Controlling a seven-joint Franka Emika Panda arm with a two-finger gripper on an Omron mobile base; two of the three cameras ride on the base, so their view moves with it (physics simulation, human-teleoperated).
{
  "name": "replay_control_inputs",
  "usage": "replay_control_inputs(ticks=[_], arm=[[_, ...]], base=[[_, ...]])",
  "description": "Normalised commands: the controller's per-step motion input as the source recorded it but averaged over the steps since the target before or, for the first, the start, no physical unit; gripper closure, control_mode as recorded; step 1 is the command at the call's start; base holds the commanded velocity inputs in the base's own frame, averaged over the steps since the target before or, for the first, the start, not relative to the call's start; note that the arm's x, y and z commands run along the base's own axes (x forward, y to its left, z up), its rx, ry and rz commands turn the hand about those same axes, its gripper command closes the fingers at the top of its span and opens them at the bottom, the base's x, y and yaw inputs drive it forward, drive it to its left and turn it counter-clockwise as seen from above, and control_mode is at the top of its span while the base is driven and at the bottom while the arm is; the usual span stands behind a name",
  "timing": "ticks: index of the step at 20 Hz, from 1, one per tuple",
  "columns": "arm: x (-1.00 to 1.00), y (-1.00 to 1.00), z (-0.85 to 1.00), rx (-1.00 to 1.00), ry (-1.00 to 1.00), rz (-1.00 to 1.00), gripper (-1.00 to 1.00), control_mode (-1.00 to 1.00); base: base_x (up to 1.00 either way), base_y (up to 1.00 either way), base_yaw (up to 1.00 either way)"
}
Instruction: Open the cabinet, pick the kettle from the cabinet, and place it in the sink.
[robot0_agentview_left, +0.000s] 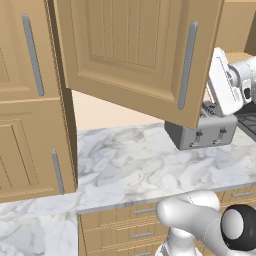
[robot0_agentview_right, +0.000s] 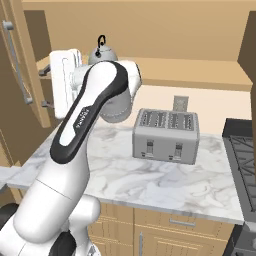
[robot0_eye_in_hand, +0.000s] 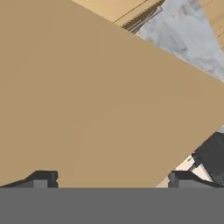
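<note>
Glossy white arm (robot0_agentview_right: 85, 125), dark joints

the cabinet (robot0_agentview_left: 135, 55) is a wide light-brown wooden wall unit; its raised-panel door with a grooved centre and a long vertical grey bar handle (robot0_agentview_left: 186, 65) stands swung open over the marble counter. the kettle (robot0_agentview_right: 104, 50), squat, domed and silvery-grey with a black loop handle on top, sits upright on the shelf inside the opened cabinet.

I see the cabinet (robot0_agentview_left: 135, 55) door swung wide over the table (robot0_agentview_left: 130, 165), blocking my end effector (robot0_eye_in_hand: 109, 177). The toaster (robot0_agentview_right: 166, 135) crowds the table below; marble left of it lies free.
</note>
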Motion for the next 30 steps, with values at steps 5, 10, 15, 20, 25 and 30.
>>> replay_control_inputs(ticks=[5,10,15,20,25,30], arm=[[-0.19,0.42,0.02,0.11,0.00,0.20,-1.00,-1.00],[-0.48,0.55,0.06,0.07,-0.02,0.18,-1.00,-1.00],[-0.41,0.85,0.04,0.01,-0.04,0.13,-1.00,-1.00],[-0.50,0.64,0.06,0.00,-0.12,-0.01,-1.00,-1.00],[-0.32,0.68,0.00,0.00,-0.17,-0.12,-1.00,-1.00],[-0.23,0.41,0.00,0.00,-0.10,-0.17,-1.00,-1.00]], base=[[0.00,0.00,0.00],[0.00,0.00,0.00],[0.00,0.00,0.00],[0.00,0.00,0.00],[0.00,0.00,0.00],[0.00,0.00,0.00]])
